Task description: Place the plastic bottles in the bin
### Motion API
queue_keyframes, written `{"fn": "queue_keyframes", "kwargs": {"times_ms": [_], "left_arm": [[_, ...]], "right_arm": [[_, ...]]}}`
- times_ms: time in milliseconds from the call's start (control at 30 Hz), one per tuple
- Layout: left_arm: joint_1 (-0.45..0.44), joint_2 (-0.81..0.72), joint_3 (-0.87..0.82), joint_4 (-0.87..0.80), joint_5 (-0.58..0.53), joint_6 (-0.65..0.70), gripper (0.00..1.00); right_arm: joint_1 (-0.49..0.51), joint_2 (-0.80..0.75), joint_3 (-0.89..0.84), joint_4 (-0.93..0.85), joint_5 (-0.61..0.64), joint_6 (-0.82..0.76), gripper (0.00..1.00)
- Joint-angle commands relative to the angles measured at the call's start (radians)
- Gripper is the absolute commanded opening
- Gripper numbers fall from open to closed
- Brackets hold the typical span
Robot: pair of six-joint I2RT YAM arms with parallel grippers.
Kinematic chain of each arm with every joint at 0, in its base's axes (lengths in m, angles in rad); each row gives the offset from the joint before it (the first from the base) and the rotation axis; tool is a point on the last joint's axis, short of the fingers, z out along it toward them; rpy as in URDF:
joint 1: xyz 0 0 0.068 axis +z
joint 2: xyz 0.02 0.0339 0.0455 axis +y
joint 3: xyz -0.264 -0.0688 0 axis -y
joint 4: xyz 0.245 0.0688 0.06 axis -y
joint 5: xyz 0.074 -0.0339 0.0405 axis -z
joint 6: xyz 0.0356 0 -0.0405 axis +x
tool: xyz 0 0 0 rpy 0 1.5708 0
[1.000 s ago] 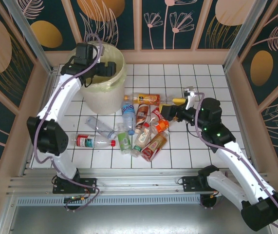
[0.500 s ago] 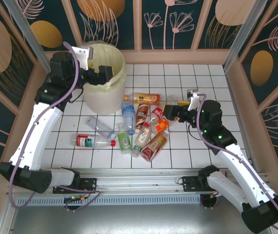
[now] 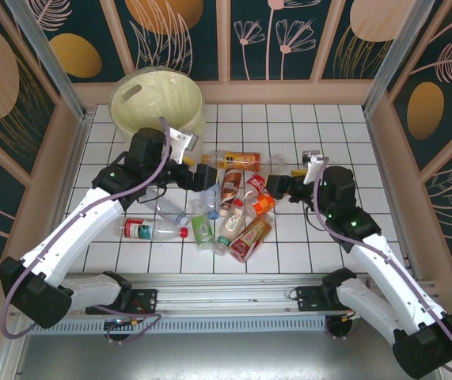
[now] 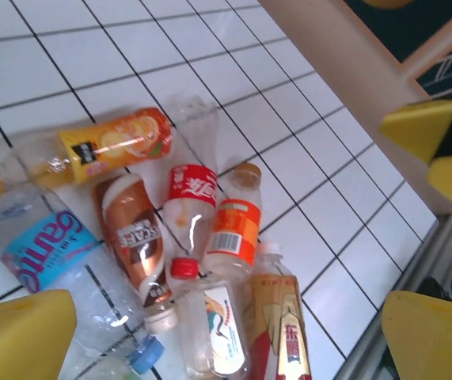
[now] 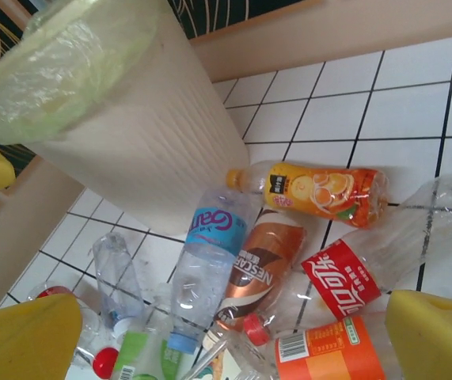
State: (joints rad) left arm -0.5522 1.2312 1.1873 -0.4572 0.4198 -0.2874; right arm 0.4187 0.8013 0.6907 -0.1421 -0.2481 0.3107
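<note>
Seen from above, a white tiled surface is walled in by dark panels painted with leaves. A big round bin, pale cream-yellow and lined with a translucent yellowish bag, stands at the far left corner.

About a dozen small clear plastic bottles lie on their sides in a loose heap at the middle of the surface, just in front of the bin and to its right.

- **Juice bottle:** the juice bottle, with an orange label and a yellow cap, lies crosswise at the far side of the heap.
- **Row beside it:** packed side by side are a blue-label bottle, a brown coffee bottle, a red-label bottle with a red cap, and an orange-label bottle with a brown cap.
- **Near side:** a green-label bottle lies here.
- **Left of the heap:** two bottles lie a little apart.

The left fingers, tipped with yellow pads, hang over the heap's left edge by the blue-label bottle. They are spread wide and hold nothing. The right fingers sit at the heap's right edge, also spread wide and empty.
</note>
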Motion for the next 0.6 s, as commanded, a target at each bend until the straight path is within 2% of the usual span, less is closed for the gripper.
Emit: {"fn": "queue_keyframes", "kwargs": {"times_ms": [0, 133, 300, 433, 567], "left_arm": [[-0.003, -0.004, -0.010, 0.073, 0.056, -0.030, 0.97], [-0.005, -0.016, -0.031, 0.068, 0.068, -0.077, 0.95], [-0.017, -0.079, -0.104, 0.067, 0.059, -0.112, 0.92], [-0.050, -0.157, -0.254, 0.113, -0.017, -0.166, 0.90], [-0.088, -0.226, -0.362, 0.123, -0.118, -0.264, 0.90]], "right_arm": [[0.000, -0.014, -0.030, 0.020, 0.074, -0.027, 0.99], [0.028, 0.011, -0.025, -0.019, 0.115, -0.039, 0.99], [0.195, 0.052, -0.006, -0.055, 0.249, -0.067, 0.99], [0.306, 0.036, 0.021, -0.086, 0.292, -0.064, 0.99], [0.346, -0.004, 0.028, -0.112, 0.336, -0.053, 0.99]]}}
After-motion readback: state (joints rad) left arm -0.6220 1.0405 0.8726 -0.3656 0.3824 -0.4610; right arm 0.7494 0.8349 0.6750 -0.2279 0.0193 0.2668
